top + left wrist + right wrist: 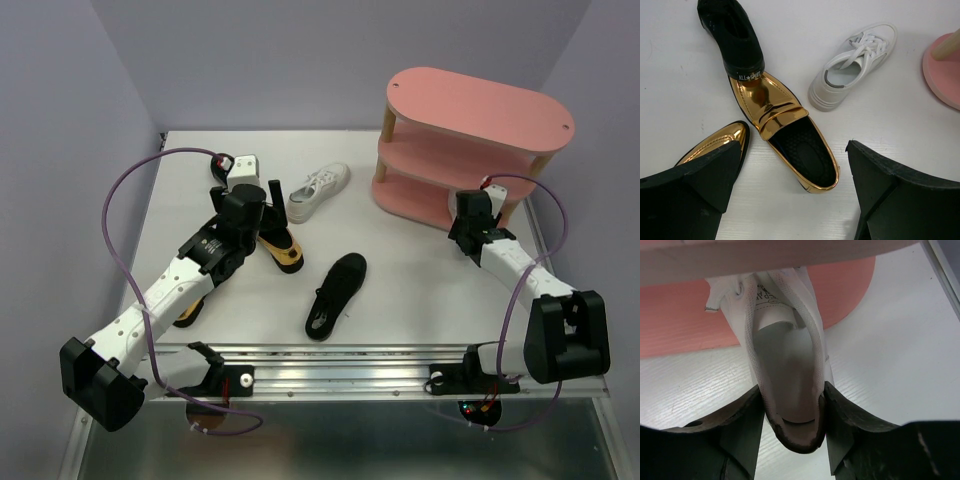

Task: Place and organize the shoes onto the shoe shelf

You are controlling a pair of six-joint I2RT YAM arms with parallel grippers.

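My right gripper is shut on the heel of a white sneaker, whose toe reaches in under a board of the pink shoe shelf. In the top view this gripper is at the shelf's bottom tier. My left gripper is open and empty above a gold shoe. A second gold shoe lies by its left finger. A black shoe lies against the gold shoe's toe. The other white sneaker lies beyond, also in the top view. My left gripper hovers over the gold shoe.
Another black shoe lies on the table's middle near the front edge. A gold-and-black shoe shows partly under my left forearm. Purple cables loop from both arms. Walls close in the table at left, back and right.
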